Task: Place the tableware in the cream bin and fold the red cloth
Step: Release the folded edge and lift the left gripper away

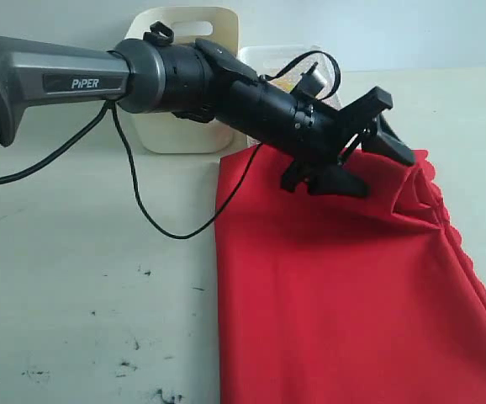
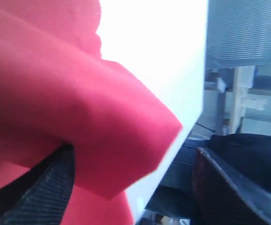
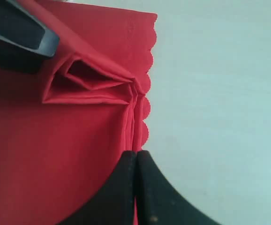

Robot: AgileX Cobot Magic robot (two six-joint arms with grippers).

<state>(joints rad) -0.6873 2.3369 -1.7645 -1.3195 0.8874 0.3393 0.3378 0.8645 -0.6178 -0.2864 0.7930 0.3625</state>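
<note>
Closest to the exterior camera, the left arm (image 1: 75,80) stretches across from the left, its cable drooping onto the table (image 1: 75,269). At its end the left gripper (image 1: 392,128) hangs over the far part of the red cloth (image 1: 335,311) with the jaws spread wide.

The cloth lies mostly flat on the right half of the table, scalloped edge along its right side. A fold near its far right corner is raised into a peak against the gripper, with pleats running down from it.

In the left wrist view a fold of the fabric stands between the two open fingers. The cloth is not pinched between the two.

The right gripper (image 3: 135,157) has its jaws pressed together. Its tips show over the scalloped edge, just where the pleats gather. They do not touch the fabric.

The cream bin (image 1: 184,126) stands behind the left arm, near the cloth's far left corner.
</note>
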